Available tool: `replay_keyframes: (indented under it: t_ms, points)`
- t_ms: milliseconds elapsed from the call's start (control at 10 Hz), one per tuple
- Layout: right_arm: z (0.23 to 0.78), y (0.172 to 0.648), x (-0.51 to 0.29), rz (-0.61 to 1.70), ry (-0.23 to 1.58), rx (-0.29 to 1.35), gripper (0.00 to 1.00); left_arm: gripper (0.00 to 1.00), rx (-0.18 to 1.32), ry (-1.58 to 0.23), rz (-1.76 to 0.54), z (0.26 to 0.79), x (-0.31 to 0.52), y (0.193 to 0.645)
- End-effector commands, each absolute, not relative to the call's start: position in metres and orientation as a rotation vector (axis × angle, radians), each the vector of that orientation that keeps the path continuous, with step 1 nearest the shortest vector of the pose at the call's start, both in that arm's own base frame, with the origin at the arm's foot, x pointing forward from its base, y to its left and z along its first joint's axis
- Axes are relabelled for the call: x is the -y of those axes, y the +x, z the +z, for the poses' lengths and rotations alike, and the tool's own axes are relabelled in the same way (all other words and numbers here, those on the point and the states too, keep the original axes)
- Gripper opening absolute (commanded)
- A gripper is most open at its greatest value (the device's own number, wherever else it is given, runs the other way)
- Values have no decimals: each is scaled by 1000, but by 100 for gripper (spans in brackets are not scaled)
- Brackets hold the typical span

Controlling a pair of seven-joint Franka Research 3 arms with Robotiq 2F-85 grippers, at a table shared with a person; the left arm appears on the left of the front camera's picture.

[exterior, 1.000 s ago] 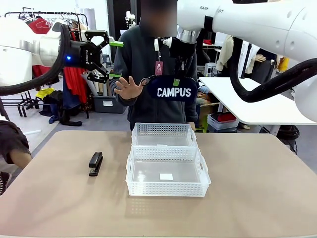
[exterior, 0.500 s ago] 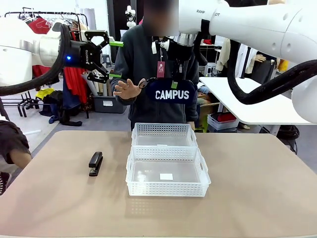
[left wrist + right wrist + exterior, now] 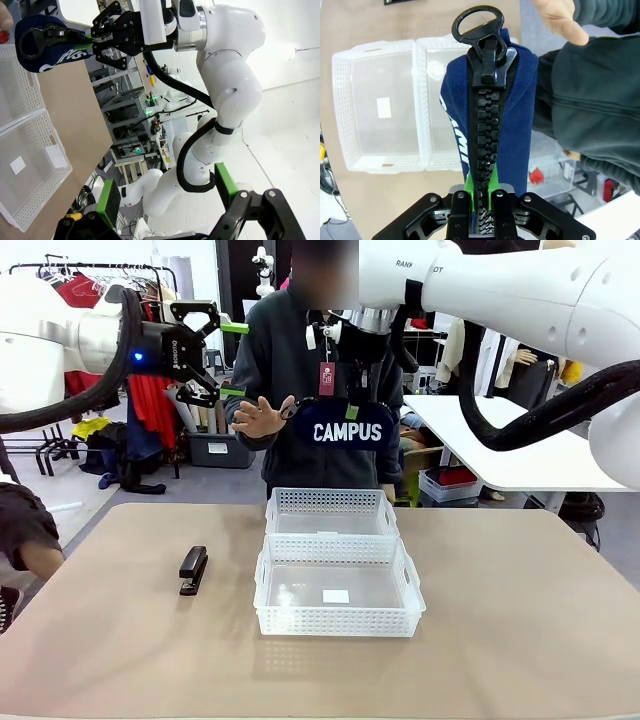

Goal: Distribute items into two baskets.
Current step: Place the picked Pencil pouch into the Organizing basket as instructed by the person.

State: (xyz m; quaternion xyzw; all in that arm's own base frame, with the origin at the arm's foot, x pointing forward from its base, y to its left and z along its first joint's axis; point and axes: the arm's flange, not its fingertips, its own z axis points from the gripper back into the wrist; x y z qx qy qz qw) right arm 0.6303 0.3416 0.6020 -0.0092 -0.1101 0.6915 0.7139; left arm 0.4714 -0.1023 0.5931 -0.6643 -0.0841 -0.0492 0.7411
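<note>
At the middle of the table (image 3: 520, 640), near basket (image 3: 338, 622) and far basket (image 3: 330, 502), long side against long side. High over the table's far edge, in front of the person's chest, navy pouch (image 3: 349, 430) hanging from the right tool (image 3: 352, 408), clamped tight on its zip edge, just beside the person's raised hand (image 3: 258, 418); up at the left, left tool (image 3: 232, 360) spread wide, gripping nothing. Down on the table left of the near basket, apart from it, small black stapler (image 3: 193, 570).
</note>
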Motion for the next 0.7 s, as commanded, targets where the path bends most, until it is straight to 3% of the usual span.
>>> replay_keyframes:
  t_ms: [0,600]
  points:
    - [604,630,-342,1534,-22,249,0,100,192,-1457,-107,595,102,471]
    - [604,630,-342,1534,-22,249,0,100,192,-1457,-107,595,102,471]
